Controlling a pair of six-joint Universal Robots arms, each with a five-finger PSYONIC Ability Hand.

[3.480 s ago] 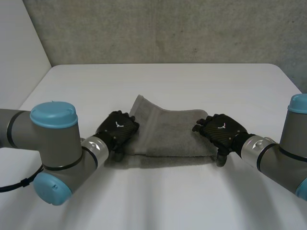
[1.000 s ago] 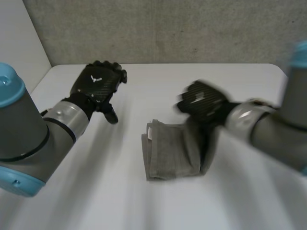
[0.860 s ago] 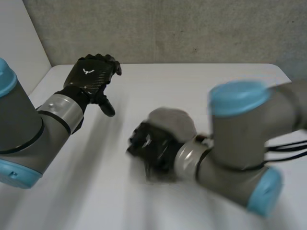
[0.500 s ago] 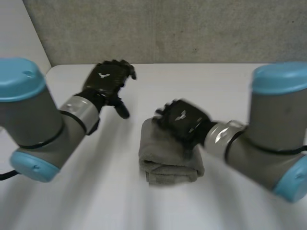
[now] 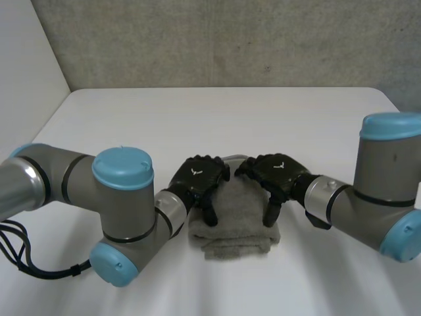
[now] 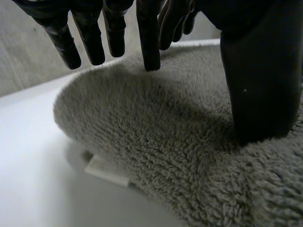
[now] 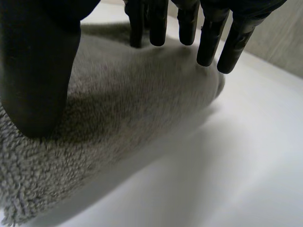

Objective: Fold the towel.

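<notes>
I see the left robot hand (image 5: 197, 179) and right robot hand (image 5: 276, 172) released, fingers straight on the folded towel (image 5: 233, 227); its white tag (image 6: 106, 171) is unreadable.

The left hand (image 5: 197, 179) and the right hand (image 5: 277, 172) lie palms down, fingertips close together, midway between the side edges of the tabletop (image 5: 217, 118), fingers straight, thumbs angled down. The left arm (image 5: 79, 191) and the right arm (image 5: 371, 197) reach inward.

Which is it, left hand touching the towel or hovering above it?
Touching. In the left wrist view the left hand has its thumb pressed into the towel, the tip sunk in the pile with no gap.
</notes>
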